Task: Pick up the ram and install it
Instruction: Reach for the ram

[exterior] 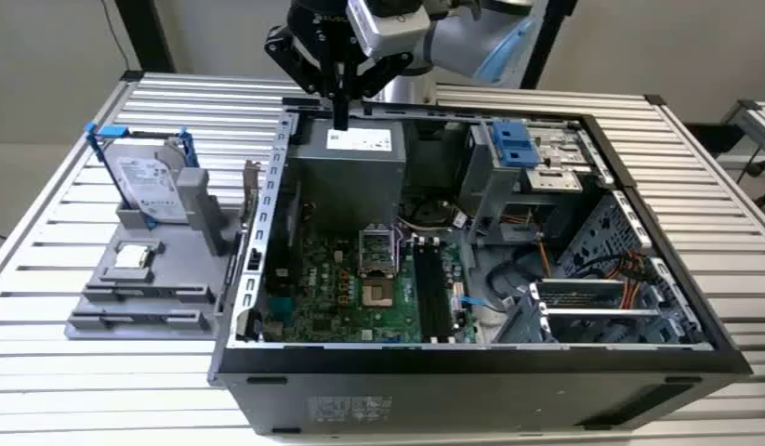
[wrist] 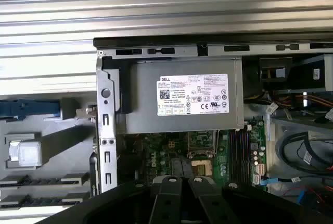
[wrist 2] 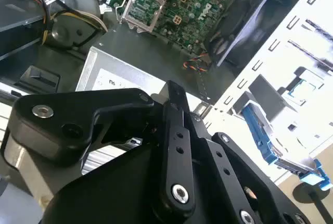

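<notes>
Exterior view: I see the hand (exterior: 341, 116) pinched narrow, empty, over the computer case (exterior: 481, 381); the ram (exterior: 249, 186) stands lower, off to its side, outside the case. Pickup and install not yet done.

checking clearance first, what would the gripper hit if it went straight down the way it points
Probably the grey power supply with the white label: the gripper hangs point-down right over its top. Depth is unclear, so it could catch the rear rim of the computer case instead.
</notes>
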Robot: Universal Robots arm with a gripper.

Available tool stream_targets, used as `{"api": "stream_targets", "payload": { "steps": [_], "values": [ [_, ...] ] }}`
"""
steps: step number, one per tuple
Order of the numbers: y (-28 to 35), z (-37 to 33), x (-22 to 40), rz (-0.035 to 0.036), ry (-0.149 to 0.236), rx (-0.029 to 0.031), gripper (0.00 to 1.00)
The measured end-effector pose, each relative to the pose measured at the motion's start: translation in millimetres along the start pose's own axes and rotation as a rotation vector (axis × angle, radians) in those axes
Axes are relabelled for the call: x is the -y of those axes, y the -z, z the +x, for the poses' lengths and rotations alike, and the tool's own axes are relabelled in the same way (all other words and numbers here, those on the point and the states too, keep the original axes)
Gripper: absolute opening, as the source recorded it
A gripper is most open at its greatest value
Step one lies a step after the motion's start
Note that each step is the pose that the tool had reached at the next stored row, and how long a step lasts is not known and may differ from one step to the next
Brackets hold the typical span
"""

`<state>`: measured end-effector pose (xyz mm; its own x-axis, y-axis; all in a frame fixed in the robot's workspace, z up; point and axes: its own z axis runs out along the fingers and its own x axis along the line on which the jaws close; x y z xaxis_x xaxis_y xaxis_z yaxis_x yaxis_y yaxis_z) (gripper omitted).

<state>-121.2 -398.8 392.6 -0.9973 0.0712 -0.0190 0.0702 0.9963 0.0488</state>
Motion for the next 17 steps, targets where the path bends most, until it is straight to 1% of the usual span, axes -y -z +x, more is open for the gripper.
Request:
{"api": "stream_targets", "payload": {
  "steps": [10, 17],
  "values": [
    [0.0, 1.1, 0.1, 0.0000, 0.000, 0.0000, 0.00],
    [0.2, 5.7, 0.4, 0.0000, 0.001, -0.0001, 0.00]
  ]
}}
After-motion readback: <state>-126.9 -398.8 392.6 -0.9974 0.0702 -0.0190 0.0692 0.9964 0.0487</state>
